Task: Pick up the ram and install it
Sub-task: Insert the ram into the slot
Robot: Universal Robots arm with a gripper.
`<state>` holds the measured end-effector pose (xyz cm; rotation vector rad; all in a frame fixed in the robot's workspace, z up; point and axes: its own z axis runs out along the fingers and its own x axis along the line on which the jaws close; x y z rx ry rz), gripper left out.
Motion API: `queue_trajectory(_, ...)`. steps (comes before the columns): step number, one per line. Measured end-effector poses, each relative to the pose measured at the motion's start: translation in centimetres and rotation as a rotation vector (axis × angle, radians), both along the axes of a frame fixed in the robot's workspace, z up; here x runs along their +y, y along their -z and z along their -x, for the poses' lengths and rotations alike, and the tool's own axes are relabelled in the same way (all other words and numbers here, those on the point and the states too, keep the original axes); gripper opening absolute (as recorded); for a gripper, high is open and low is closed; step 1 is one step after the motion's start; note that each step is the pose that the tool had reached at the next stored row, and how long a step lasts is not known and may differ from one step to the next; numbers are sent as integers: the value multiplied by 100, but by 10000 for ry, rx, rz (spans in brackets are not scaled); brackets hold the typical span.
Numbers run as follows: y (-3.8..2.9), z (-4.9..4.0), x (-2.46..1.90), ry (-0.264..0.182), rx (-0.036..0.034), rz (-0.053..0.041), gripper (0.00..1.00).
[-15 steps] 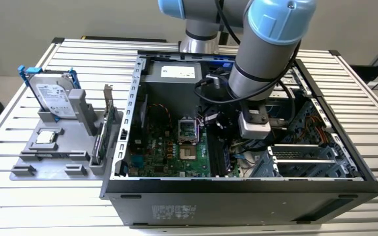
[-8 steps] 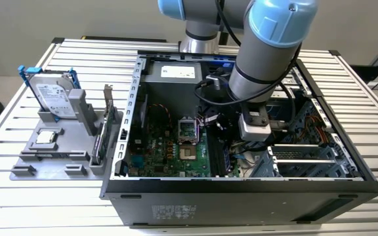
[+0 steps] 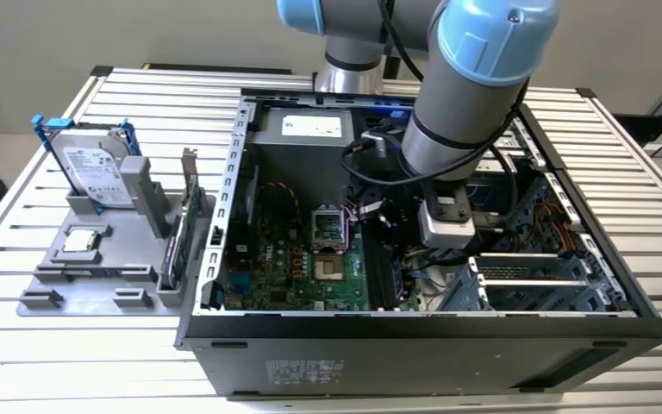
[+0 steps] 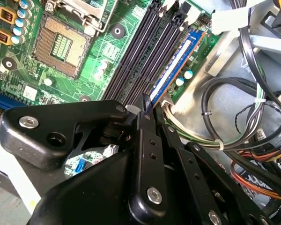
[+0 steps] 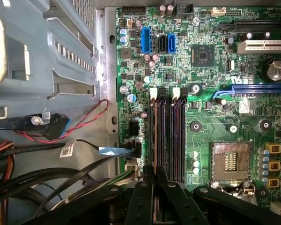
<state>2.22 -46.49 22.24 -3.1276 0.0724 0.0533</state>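
Grey and pale-blue, the arm point(image 3: 469, 103) reaches down from above into the open computer case point(image 3: 423, 336), its wrist bent so the gripper point(image 4: 145, 110) hangs just over the green motherboard point(image 3: 296, 259). In the second wrist view the jaws are pressed together on the near end of the ram point(image 4: 175, 68) — a thin stick seen edge-on, standing upright in the outermost of four dark memory slots point(image 4: 140, 51), the other three bare. One empty processor socket point(image 4: 61, 44) lies beside those slots. In the first wrist view the black fingers point(image 5: 145, 197) meet over the slot row. Outside the case, on the slatted metal surface point(image 3: 66, 345), one grey holder point(image 3: 101, 259) carries one silver hard drive point(image 3: 92, 172) with blue rails and one upright card point(image 3: 187, 216).
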Motion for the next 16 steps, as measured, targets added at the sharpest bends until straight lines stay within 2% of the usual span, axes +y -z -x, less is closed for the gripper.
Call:
queue_trajectory(7,0,0,-34,1,2,-13,0)
queue_trajectory(16,8,0,-35,0,2,-49,0)
